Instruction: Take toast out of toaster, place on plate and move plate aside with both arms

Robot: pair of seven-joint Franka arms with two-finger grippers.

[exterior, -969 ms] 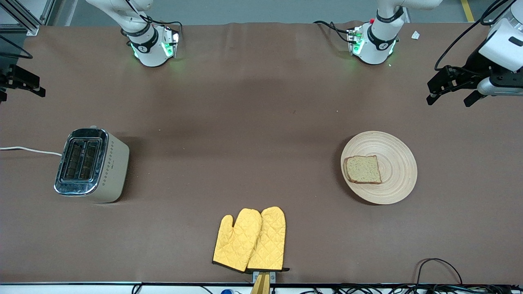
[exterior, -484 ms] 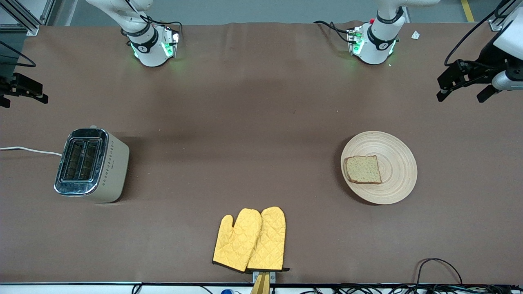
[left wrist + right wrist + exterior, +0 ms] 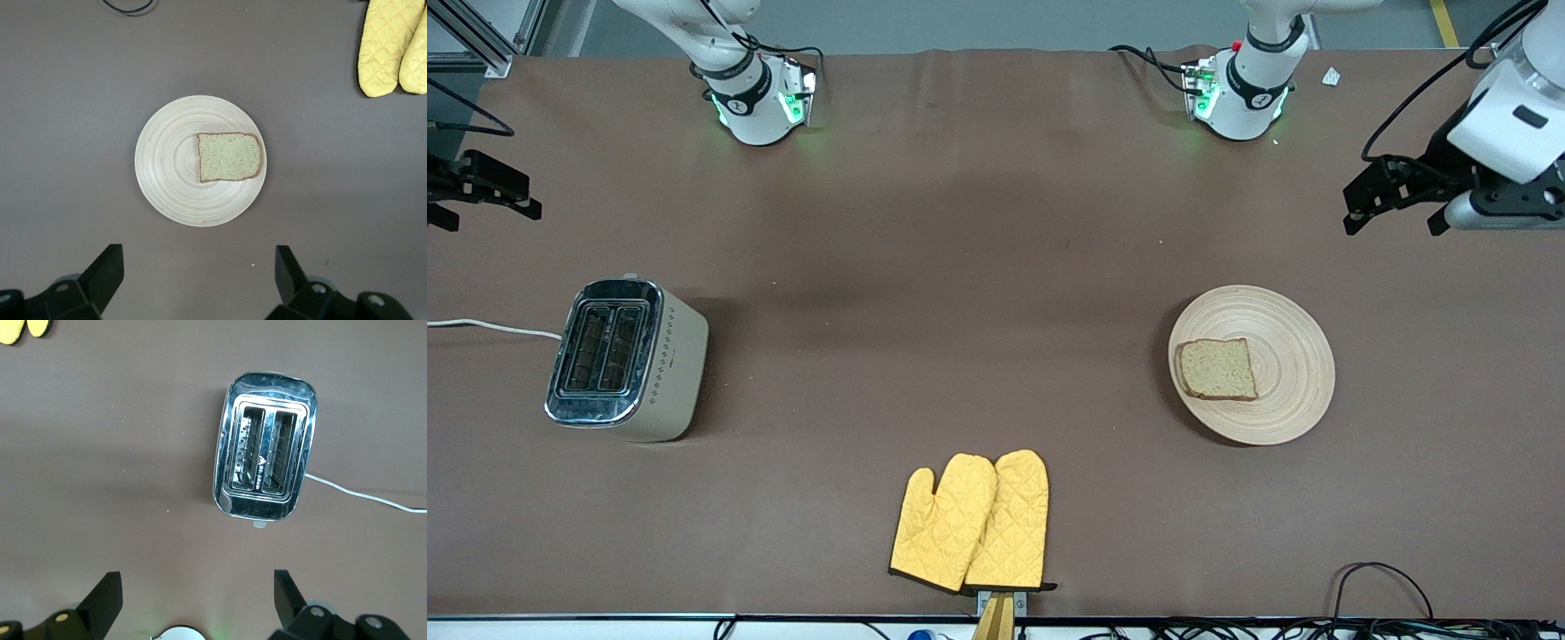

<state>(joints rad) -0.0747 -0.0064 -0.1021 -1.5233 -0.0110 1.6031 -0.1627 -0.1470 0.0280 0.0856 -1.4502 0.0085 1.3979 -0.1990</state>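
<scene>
The toast [image 3: 1216,369] lies flat on the round wooden plate [image 3: 1294,351], on the part of the plate toward the table's middle. The plate rests on the table toward the left arm's end. My left gripper [image 3: 1394,220] is open and empty, up in the air over bare table near the left arm's end. Its wrist view shows the plate [image 3: 167,167] and toast [image 3: 229,157] well clear of the open left gripper [image 3: 199,267]. My right gripper [image 3: 485,206] is open and empty, in the air at the right arm's end; it also shows in the right wrist view [image 3: 197,590].
A silver two-slot toaster [image 3: 618,360] with empty slots stands at the right arm's end, also seen in the right wrist view [image 3: 265,463], with a white cord [image 3: 489,327]. Two yellow oven mitts [image 3: 971,524] lie at the table edge nearest the front camera. Cables [image 3: 1378,578] lie at that edge.
The left gripper swung out toward the table's end, then came back toward the middle and lower. The right gripper drifted slightly. Toast and plate have not moved.
</scene>
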